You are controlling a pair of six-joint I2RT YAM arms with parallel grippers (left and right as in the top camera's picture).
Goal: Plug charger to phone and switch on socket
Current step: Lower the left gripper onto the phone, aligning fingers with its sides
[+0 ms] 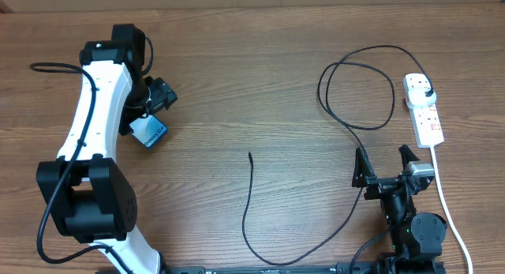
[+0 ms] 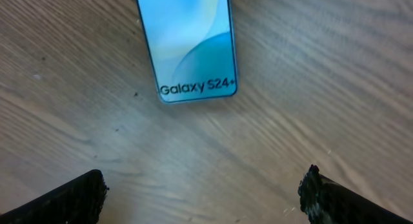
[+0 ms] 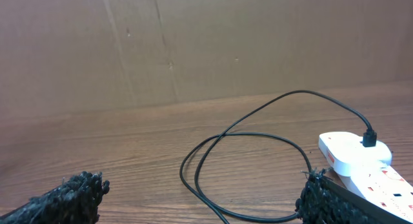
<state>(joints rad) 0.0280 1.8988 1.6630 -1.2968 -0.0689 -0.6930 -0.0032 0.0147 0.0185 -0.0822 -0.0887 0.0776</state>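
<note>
The phone [image 1: 149, 132] lies on the wooden table at the left, its blue-cyan screen lit. My left gripper [image 1: 157, 100] hovers well above the table, off the phone's lettered end, open. In the left wrist view the phone [image 2: 190, 46] lies ahead of the open left gripper [image 2: 203, 188], with only bare wood between the fingers. The charger [image 1: 246, 219], a thin black cable, has its free end [image 1: 250, 155] mid-table. It loops to a black plug [image 1: 426, 89] seated in the white socket [image 1: 427, 119] at the right. My right gripper [image 1: 384, 165] stands open near the front edge, high above the cable. The right wrist view shows the cable loop [image 3: 248, 153] and socket [image 3: 358, 158] beyond the right gripper [image 3: 200, 193].
The socket's white cord [image 1: 448, 211] runs down the right side toward the front edge, past the right arm's base [image 1: 418, 234]. The left arm's white body [image 1: 91, 124] stretches over the left part of the table. A brown wall [image 3: 193, 43] stands behind the table.
</note>
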